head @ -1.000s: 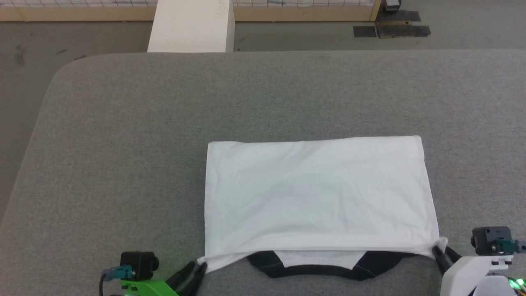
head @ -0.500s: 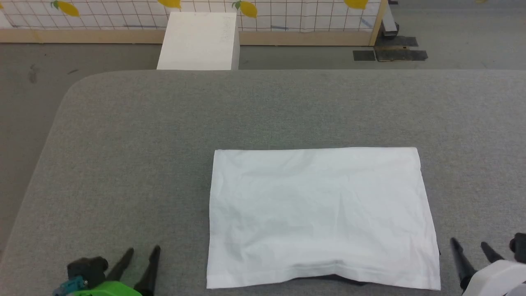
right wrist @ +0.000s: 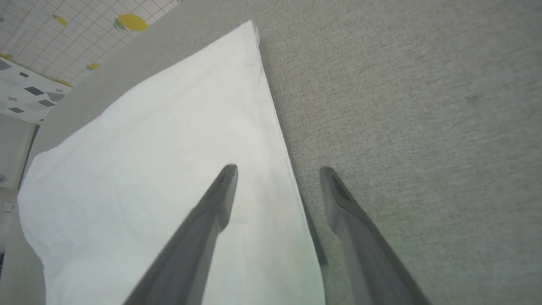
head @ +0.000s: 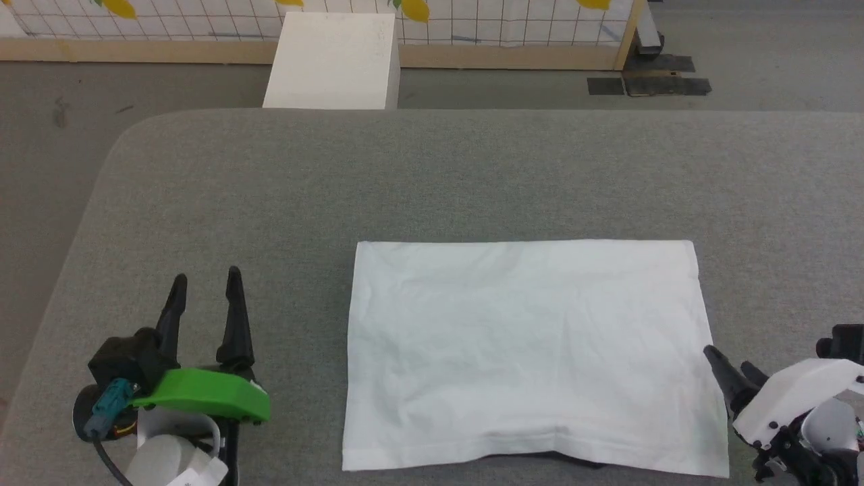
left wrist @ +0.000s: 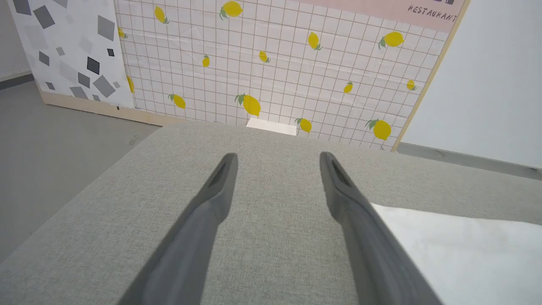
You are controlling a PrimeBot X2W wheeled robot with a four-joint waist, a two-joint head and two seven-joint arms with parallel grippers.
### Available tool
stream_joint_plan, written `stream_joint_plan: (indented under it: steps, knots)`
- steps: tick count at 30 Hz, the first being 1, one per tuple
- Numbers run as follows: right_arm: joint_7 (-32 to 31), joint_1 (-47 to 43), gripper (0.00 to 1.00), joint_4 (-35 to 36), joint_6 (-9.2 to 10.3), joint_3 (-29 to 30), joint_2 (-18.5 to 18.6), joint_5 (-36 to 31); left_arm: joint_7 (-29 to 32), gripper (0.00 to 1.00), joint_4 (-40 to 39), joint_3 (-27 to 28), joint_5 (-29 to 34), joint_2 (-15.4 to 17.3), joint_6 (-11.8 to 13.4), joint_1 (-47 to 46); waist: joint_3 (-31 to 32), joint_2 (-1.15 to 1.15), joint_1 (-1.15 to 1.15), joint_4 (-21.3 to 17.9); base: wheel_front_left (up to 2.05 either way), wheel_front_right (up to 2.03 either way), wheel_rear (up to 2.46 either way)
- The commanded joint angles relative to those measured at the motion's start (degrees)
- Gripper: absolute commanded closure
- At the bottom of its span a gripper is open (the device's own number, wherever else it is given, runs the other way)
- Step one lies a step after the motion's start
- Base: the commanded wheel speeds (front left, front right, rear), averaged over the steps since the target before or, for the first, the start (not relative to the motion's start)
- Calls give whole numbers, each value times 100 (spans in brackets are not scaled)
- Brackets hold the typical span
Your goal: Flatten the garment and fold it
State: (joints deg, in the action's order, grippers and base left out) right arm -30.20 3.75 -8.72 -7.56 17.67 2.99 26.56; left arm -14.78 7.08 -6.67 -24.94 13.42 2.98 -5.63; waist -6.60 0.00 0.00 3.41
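The garment [head: 533,351] lies folded into a flat white rectangle on the grey table [head: 432,175], with a thin black sliver peeking out at its near edge. My left gripper [head: 206,278] stands open to the left of it, apart from the cloth, fingers pointing away from me. In the left wrist view the left gripper [left wrist: 278,156] is empty over bare table, and the garment [left wrist: 457,254] shows at lower right. My right gripper [head: 727,361] hovers open at the garment's right edge. In the right wrist view the right gripper [right wrist: 278,169] straddles that edge of the garment [right wrist: 161,148], holding nothing.
A white box [head: 331,61] stands on the floor just past the table's far edge. Behind it runs a tiled wall with lemons [head: 472,20]. Black mats [head: 648,77] lie on the floor at far right. The table's far left corner is rounded.
Both grippers have opened and let go of the garment's near corners. The white layer now covers the black collar. My left gripper has moved left and farther up the table; the camera shifted too.
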Motion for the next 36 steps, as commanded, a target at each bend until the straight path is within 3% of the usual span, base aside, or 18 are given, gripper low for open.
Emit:
stream_joint_plan:
  steps: [1, 6, 12, 17, 18, 20, 21, 22, 23, 29, 36]
  knots:
    - [-165, 181, 0, -196, 8, 69, -10, 108, -20, 0, -85, 87, 194, -101, 32, -141, -44, 0, 0, 31, 0, 0, 0]
    - [-726, 669, 0, -874, 8, 223, -10, 454, -21, 0, -303, 245, 668, -451, -77, -241, -167, 0, 0, 82, 0, 0, 0]
    - [-1527, 996, 0, -1521, 8, 217, -11, 510, -21, 0, -329, 270, 962, -729, -436, -319, -265, 0, 0, 126, 0, 0, 0]
    - [-2159, 1075, 0, -1753, 8, -159, -11, 905, -21, 0, -286, 337, 1104, -849, -617, -348, -301, 0, 0, 118, 0, 0, 0]
    - [-2260, 1073, 14, -1754, 8, -259, -11, 1042, -21, 0, -276, 352, 1129, -867, -640, -354, -307, 0, 0, 112, 0, 0, 0]
    - [-2327, 1048, 60, -1706, 8, -408, -11, 1159, -21, 0, -255, 380, 1167, -897, -671, -365, -306, 0, 0, 98, 0, 0, 0]
    - [-2329, 1033, 69, -1667, 8, -466, -11, 1166, -21, 0, -251, 389, 1182, -909, -683, -370, -305, 0, 0, 91, 0, 0, 0]
    - [-2280, 1015, 89, -1597, 8, -516, -11, 1161, -21, 0, -239, 397, 1196, -922, -700, -370, -299, 0, 0, 83, 0, 0, 0]
    - [-2204, 1001, 100, -1547, 8, -525, -11, 1133, -21, 0, -230, 405, 1211, -931, -709, -371, -293, 0, 0, 76, 0, 0, 0]
    - [-1708, 883, 100, -1234, 8, -267, -11, 548, -21, 0, -149, 447, 1269, -981, -748, -350, -220, 0, 0, 49, 0, 0, 0]
    - [-1240, 621, 100, -593, 8, 556, -9, -790, -21, 0, -55, 463, 1286, -1016, -791, -306, -163, 0, 0, 29, 0, 0, 0]
